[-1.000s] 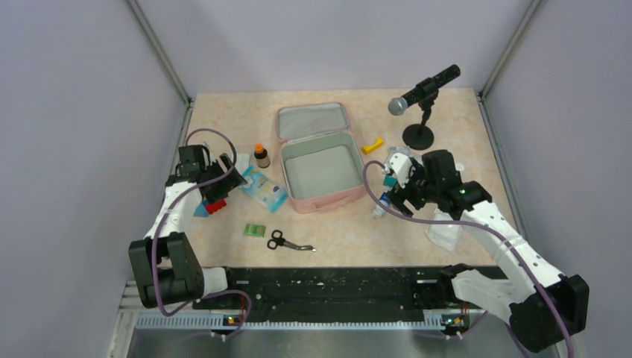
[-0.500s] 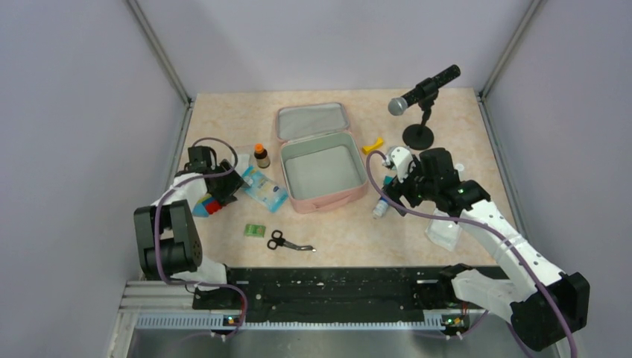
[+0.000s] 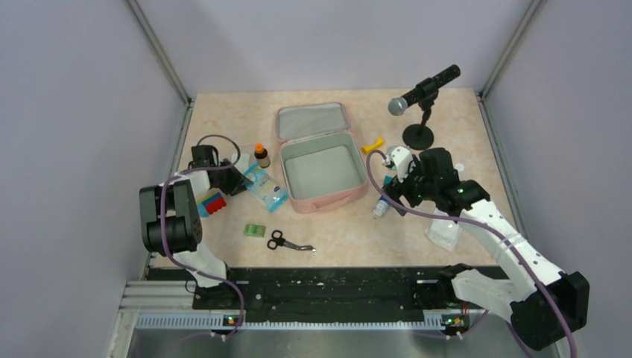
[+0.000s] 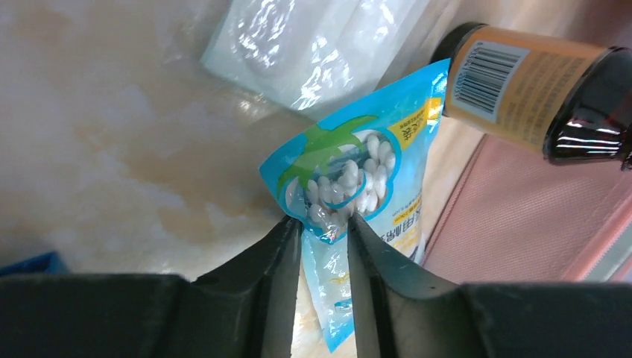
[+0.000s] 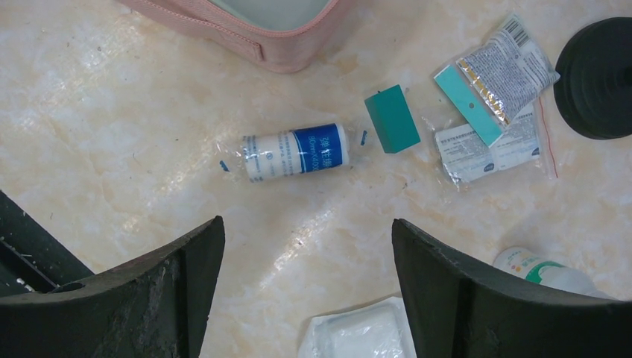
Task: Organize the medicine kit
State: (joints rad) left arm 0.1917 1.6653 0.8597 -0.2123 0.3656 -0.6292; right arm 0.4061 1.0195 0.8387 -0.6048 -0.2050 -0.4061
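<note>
Left gripper (image 4: 324,222) pinches pouch (image 4: 350,175) corner; right gripper (image 5: 307,225) spread wide above roll (image 5: 294,153); kit (image 3: 326,199), open mid-table between arms, likely light, soft, floppy-walled, best taken at its firmer zip rim.

Top camera overlooks the whole table (image 3: 454,119); both wrist cameras sit close, each apparently catching the medicine kit (image 5: 223,28).

The medicine kit (image 3: 326,200), a soft pink rectangular case with rounded corners, lies unzipped and open at the middle of the table (image 3: 223,112), slightly turned, its pale grey-green lined tray nearer and its lid (image 3: 313,121) laid back on the far side
</note>
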